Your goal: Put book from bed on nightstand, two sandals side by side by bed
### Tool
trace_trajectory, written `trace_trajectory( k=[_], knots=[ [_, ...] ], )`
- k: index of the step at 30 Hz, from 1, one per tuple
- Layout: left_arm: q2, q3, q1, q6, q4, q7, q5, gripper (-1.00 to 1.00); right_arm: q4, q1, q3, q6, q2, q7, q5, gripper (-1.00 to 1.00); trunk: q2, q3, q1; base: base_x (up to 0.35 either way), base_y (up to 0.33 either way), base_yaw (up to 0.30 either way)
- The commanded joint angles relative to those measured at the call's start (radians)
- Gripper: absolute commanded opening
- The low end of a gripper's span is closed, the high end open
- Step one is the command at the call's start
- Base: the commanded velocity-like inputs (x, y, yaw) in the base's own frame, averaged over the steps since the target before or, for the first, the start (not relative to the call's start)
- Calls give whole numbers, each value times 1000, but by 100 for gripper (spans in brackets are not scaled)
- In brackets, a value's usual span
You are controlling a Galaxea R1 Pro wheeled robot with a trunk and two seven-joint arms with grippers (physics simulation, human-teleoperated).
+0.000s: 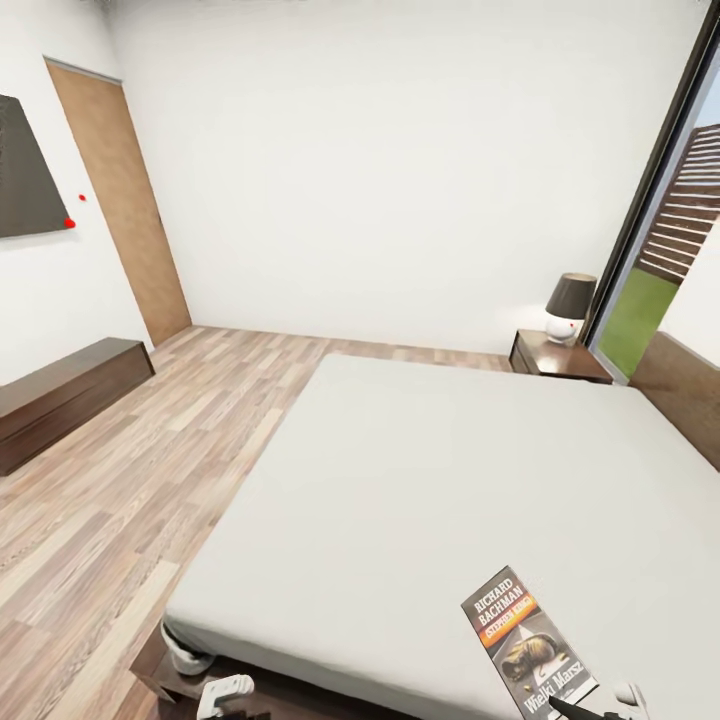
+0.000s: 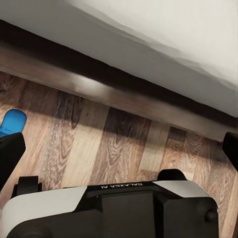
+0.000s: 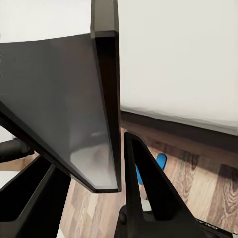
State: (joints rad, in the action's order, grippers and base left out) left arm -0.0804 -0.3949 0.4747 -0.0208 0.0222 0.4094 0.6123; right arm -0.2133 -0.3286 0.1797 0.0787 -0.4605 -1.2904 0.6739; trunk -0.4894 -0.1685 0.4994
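Right pincer (image 1: 590, 708) grasping the book (image 1: 527, 640) (dark cover, white lettering, orange band) at the bed (image 1: 420, 480) edge

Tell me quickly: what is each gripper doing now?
Left gripper: open, empty, over the floor.
Right gripper: shut on the book.

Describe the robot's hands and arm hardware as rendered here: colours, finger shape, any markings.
Left hand: black fingers at the frame edges, mounted on a black body with white shell panels and pale "GALAXEA AI" lettering, seen upside down. Right hand: matte black, with flat, wedge-like fingers tapering to points. In the head view, white rounded arm parts show at the bottom edge, plus a black fingertip. No cables visible.
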Motion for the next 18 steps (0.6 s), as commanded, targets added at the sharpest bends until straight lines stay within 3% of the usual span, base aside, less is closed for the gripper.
trace_trajectory(
  k=[1, 9, 18],
  knots=[
    [0, -9, 1, -2, -1, 3, 8, 100, 0, -1, 8, 8, -1, -2, 10, -100, -2, 0, 0, 0, 0, 0],
    [0, -9, 1, -2, -1, 3, 7, 100, 0, -1, 9, 8, 1, -2, 10, -100, -2, 13, 0, 0, 0, 0],
    [0, -9, 1, -2, -1, 3, 7, 100, 0, -1, 9, -7, 20, -1, 10, -100, -2, 27, 0, 0, 0, 0]
  ],
)
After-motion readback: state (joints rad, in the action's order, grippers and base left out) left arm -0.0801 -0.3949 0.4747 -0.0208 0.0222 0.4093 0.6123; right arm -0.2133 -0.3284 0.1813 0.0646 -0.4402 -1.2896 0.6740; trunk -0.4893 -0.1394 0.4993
